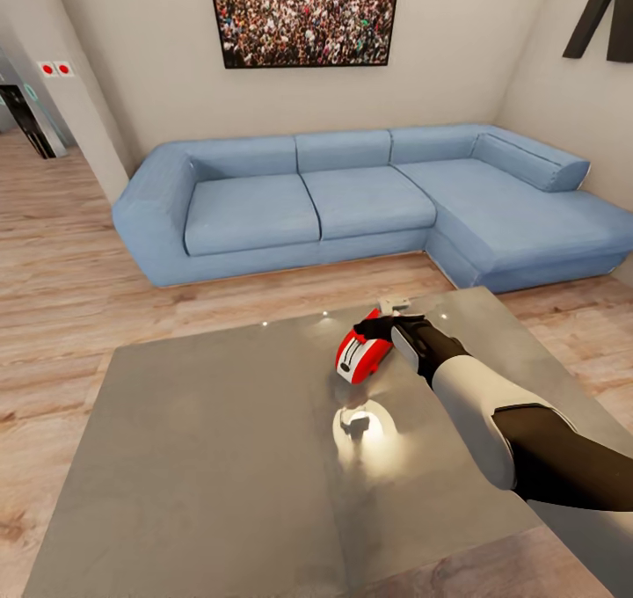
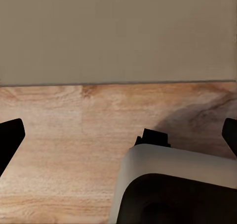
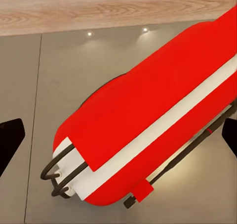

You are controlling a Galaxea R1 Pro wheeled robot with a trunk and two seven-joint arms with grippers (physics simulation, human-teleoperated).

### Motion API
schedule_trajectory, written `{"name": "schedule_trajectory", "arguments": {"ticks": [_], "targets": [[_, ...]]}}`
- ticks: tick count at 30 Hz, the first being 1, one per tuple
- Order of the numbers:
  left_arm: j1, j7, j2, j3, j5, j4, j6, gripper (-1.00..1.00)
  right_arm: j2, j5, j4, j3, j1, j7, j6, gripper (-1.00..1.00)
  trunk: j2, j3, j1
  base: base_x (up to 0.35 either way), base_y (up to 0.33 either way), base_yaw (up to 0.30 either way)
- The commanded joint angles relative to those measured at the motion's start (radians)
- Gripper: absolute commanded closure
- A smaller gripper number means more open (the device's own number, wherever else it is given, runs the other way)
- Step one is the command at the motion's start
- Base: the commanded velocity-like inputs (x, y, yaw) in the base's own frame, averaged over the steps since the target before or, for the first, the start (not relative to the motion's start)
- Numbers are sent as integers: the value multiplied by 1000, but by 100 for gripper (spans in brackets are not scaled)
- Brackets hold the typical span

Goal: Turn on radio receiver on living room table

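The red radio receiver [image 1: 360,358] with its white-silver edge band lies tilted on the glossy grey table [image 1: 220,457], right of the table's middle. My right gripper [image 1: 380,327] hovers right at the radio's far upper end, its black fingers over the red body. In the right wrist view the radio [image 3: 148,130] lies very close between the two widely spread fingertips [image 3: 10,140], so this gripper [image 3: 118,137] is open; whether it touches the radio I cannot tell. My left gripper [image 2: 118,135] is open with nothing in it, over light wood floor beside the edge of the grey table.
A blue L-shaped sofa [image 1: 352,202] stands behind the table, with a strip of plank floor [image 1: 70,290] between them. A framed crowd photo [image 1: 303,13] and a black letter N [image 1: 607,13] hang on the walls. A bright light reflection [image 1: 360,424] shines on the tabletop near the radio.
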Motion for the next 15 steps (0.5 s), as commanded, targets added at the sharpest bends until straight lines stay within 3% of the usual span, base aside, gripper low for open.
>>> {"name": "schedule_trajectory", "arguments": {"ticks": [1, 15], "targets": [[0, 0, 0, 0, 0, 0, 0, -100, 0, 0, 0, 0, 0, -1, -2, -100, 0, 0, 0, 0, 0, 0], [0, 0, 0, 0, 0, 0, 0, -100, 0, -1, 0, 0, 0, -5, -3, -100, 0, -1, 0, 0, 0, 0]]}}
